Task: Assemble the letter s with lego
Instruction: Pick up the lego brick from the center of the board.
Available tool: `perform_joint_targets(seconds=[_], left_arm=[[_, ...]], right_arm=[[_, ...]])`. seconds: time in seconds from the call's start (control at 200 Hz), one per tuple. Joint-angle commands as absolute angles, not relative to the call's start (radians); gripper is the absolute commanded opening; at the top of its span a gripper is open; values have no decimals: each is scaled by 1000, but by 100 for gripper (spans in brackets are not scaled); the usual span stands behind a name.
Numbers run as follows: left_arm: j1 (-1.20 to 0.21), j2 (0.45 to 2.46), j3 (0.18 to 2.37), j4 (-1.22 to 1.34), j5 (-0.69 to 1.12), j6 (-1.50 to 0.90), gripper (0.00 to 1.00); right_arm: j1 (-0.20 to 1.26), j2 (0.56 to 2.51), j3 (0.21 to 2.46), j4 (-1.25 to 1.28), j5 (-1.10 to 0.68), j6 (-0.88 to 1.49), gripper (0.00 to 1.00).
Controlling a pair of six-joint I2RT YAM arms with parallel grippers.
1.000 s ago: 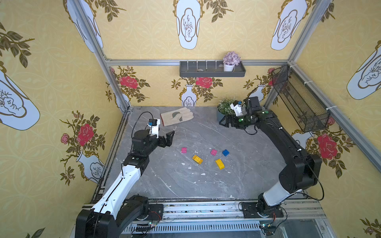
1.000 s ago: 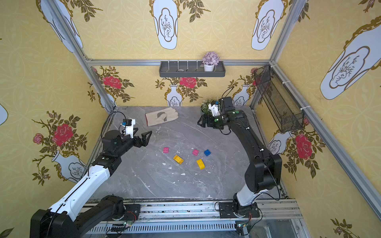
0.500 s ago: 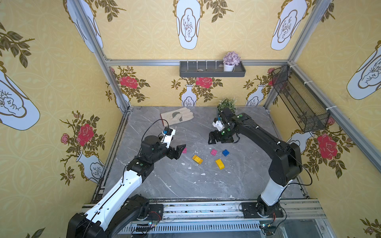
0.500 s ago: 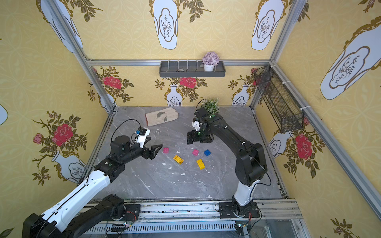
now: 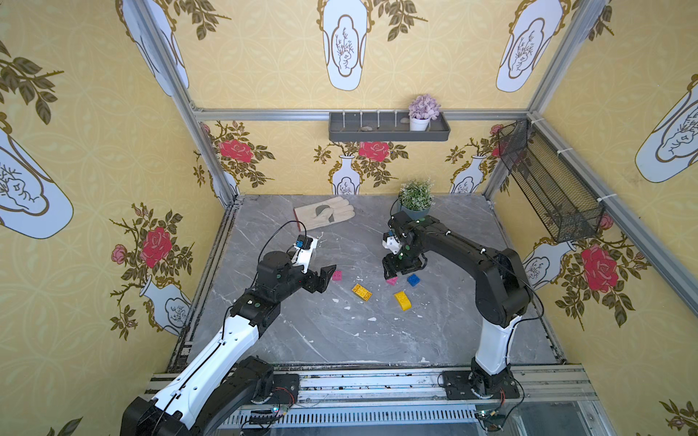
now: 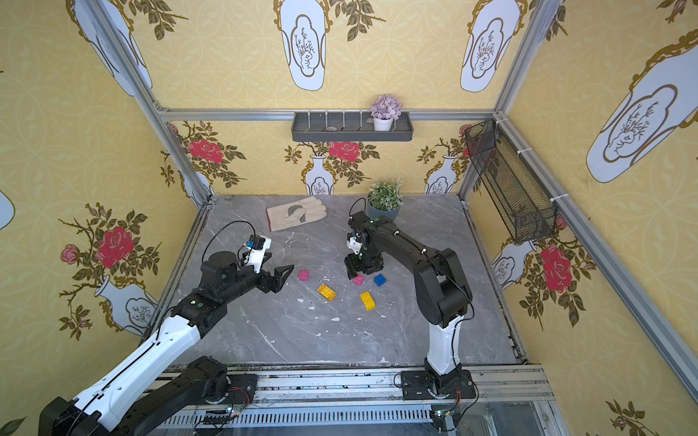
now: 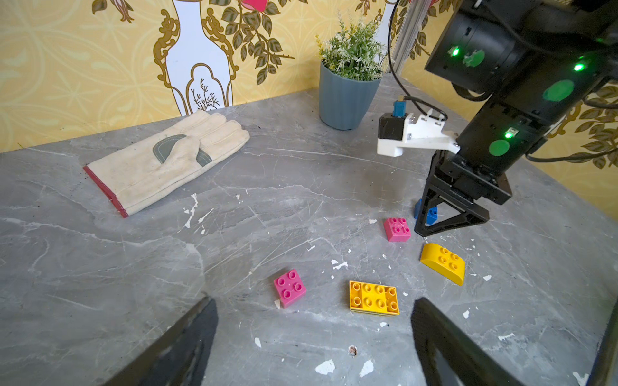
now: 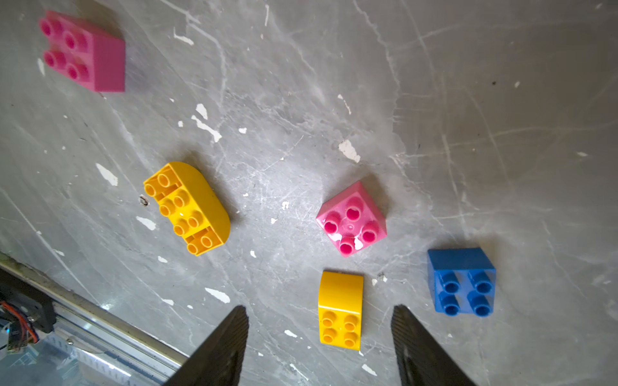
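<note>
Five lego bricks lie loose and apart on the grey table; no letter s shows. They are a pink brick [image 5: 337,275], a flat yellow brick [image 5: 362,292], a second pink brick [image 5: 391,281], a blue brick [image 5: 413,279] and a rounded yellow brick [image 5: 402,301]. My left gripper [image 5: 328,276] stands open just left of the first pink brick [image 7: 289,288], holding nothing. My right gripper [image 5: 396,270] hovers open over the second pink brick [image 8: 351,219] and the blue brick [image 8: 461,282]. In the right wrist view the rounded yellow brick [image 8: 341,310] lies on the table between its fingertips [image 8: 239,317], untouched.
A cream work glove [image 5: 325,212] lies at the back left of the table. A potted plant [image 5: 415,200] stands at the back, behind the right arm. A wire basket [image 5: 547,188] hangs on the right wall. White paint chips dot the table.
Both arms have come in from the back of the table toward the bricks. The right gripper swung down from beside the plant, and its jaws have narrowed.
</note>
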State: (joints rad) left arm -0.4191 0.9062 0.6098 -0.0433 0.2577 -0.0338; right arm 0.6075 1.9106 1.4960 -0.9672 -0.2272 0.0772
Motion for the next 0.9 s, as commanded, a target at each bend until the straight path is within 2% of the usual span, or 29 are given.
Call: perform_joint_targets(seconds=[0.0,0.325,0.895], left_arm=[[-420,908,604,-43,250,-37,93],[-420,913,598,-38,251,-35,93],[-422,895,589,-64,241,-22,92]], right_arm=[[612,1923,1493,-971,-217,60,68],[633,1867,1399,-968,-189,110,67],[613,2034,1559,-938,-196,14,67]])
